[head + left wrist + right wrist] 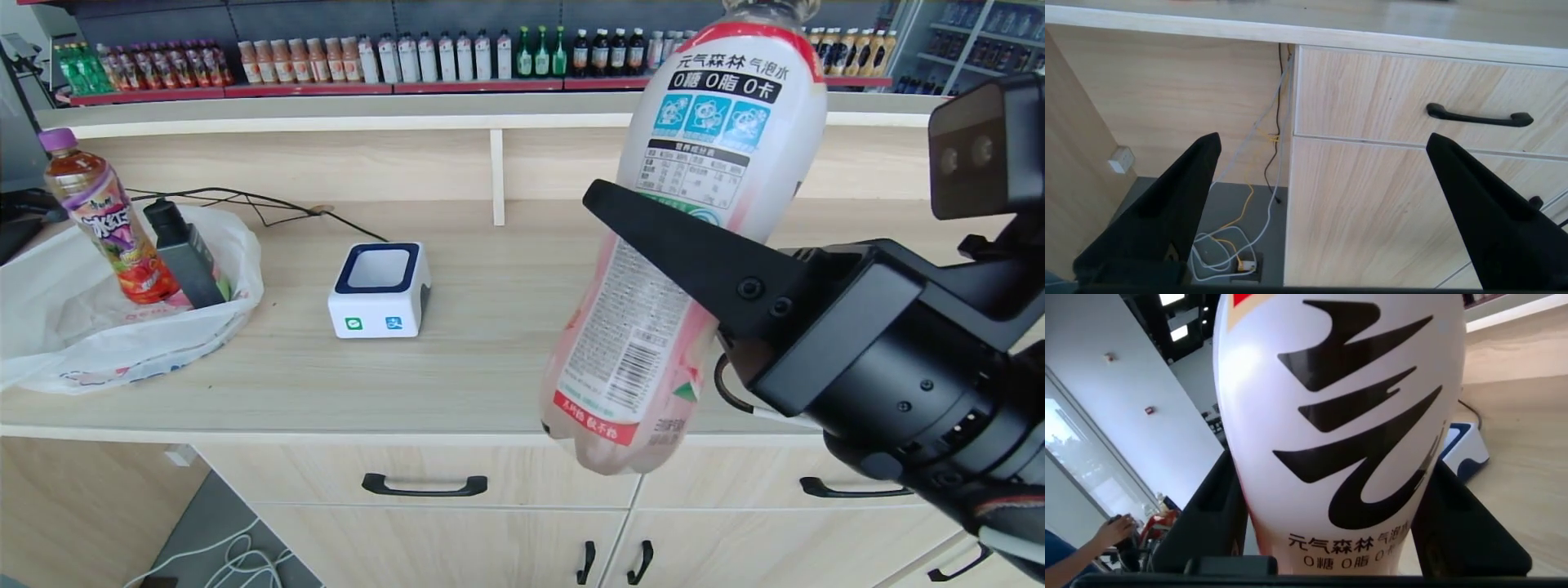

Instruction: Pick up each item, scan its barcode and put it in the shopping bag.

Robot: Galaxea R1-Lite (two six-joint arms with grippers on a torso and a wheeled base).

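My right gripper (pixel 678 245) is shut on a large pink-and-white drink bottle (pixel 718 122), held tilted high above the counter's right part with its barcode side facing me. Seen from the right wrist, the bottle (pixel 1339 433) sits between both fingers (pixel 1212 506). The white scanner (pixel 380 287) with a blue rim stands mid-counter, to the bottle's left. A white shopping bag (pixel 49 327) lies at the far left, holding a purple-capped tea bottle (pixel 102 216) and a dark item (pixel 184 253). My left gripper (pixel 1323 143) is open with nothing in it, low in front of the cabinet.
A black cable (pixel 245 200) runs along the counter behind the bag and scanner. Drawers with black handles (pixel 424 486) sit below the counter edge. A low back wall with an upright divider (pixel 496 175) bounds the counter; drink shelves (pixel 408 57) stand beyond.
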